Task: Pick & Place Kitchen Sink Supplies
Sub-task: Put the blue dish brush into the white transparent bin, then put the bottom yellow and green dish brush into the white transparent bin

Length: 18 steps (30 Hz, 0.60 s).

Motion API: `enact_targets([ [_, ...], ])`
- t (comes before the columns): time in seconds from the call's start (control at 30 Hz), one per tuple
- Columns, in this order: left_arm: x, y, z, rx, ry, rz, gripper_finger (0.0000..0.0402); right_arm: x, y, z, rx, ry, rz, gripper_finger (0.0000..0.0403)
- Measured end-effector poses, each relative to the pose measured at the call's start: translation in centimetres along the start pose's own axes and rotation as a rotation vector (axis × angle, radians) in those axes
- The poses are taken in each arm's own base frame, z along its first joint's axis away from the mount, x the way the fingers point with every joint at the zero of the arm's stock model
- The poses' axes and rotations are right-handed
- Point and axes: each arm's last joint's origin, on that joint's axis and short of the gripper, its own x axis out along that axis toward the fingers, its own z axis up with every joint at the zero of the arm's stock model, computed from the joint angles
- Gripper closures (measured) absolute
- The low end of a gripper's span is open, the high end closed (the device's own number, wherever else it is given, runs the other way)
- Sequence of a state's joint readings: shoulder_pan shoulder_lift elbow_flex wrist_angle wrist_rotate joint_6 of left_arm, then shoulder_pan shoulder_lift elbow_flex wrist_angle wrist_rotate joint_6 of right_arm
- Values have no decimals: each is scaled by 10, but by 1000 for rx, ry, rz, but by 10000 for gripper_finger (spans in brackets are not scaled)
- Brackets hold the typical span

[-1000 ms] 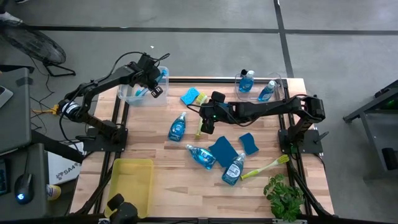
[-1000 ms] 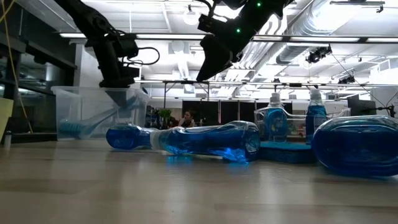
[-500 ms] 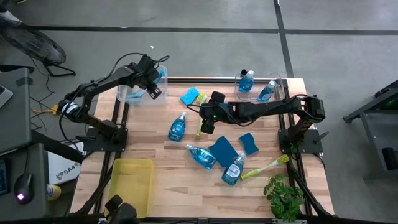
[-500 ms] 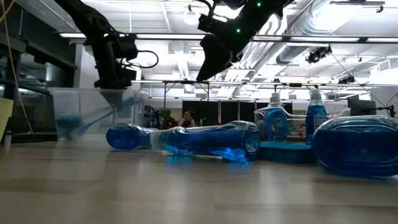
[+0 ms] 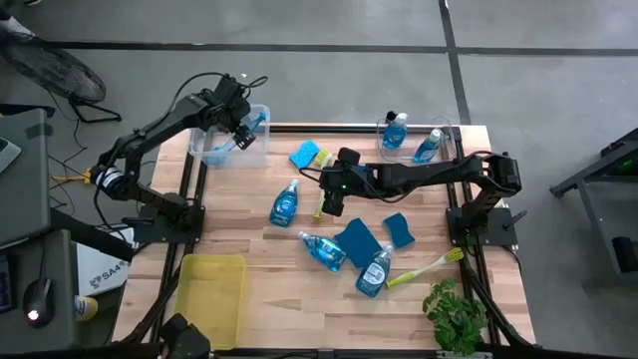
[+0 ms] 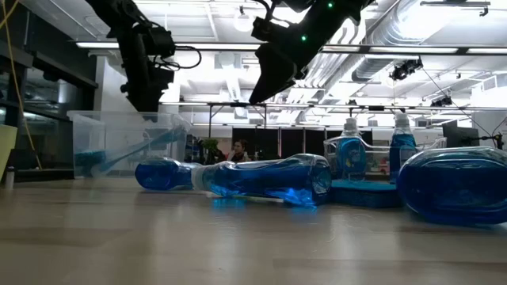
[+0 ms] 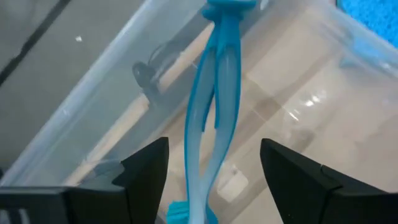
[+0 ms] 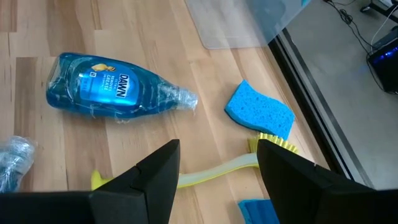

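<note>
My left gripper [image 5: 242, 133] hangs open over the clear bin [image 5: 204, 150] at the table's far left. A light-blue dish brush [image 7: 214, 118] lies slanted in that bin, below and between the fingers, apart from both. Its head [image 6: 91, 162] is on the bin's floor and its handle [image 6: 158, 138] leans up toward the bin's wall. My right gripper [image 5: 331, 199] stands open above the table's middle, over a yellow-green brush [image 8: 214, 175]. A blue soap bottle [image 8: 115, 87] and a blue sponge [image 8: 260, 109] lie beyond it.
More soap bottles [image 5: 321, 249] [image 5: 375, 271] and sponges [image 5: 357, 239] [image 5: 399, 229] lie in the table's middle, with another brush [image 5: 424, 267] toward the near right. A clear bin [image 5: 451, 135] at the far right holds two bottles. A yellow tray [image 5: 211, 294] sits at the near left and a plant [image 5: 454, 311] at the near right.
My left gripper has opened, let go of the light-blue brush and risen out of the clear bin. The brush stays in the bin, leaning as before.
</note>
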<state>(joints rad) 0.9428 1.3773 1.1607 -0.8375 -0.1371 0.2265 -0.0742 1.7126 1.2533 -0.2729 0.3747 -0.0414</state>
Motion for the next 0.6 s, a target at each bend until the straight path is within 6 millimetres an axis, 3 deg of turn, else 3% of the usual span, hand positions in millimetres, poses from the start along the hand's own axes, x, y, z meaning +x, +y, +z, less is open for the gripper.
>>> enact_targets([
  [0.4,-12,-8,11,0,-80,-141,153,1,-2,-5,10,48,-36,194],
  [0.6,-22,-12,15,23,-152,-122,153,5,-13,-6,203,59,-42,194],
])
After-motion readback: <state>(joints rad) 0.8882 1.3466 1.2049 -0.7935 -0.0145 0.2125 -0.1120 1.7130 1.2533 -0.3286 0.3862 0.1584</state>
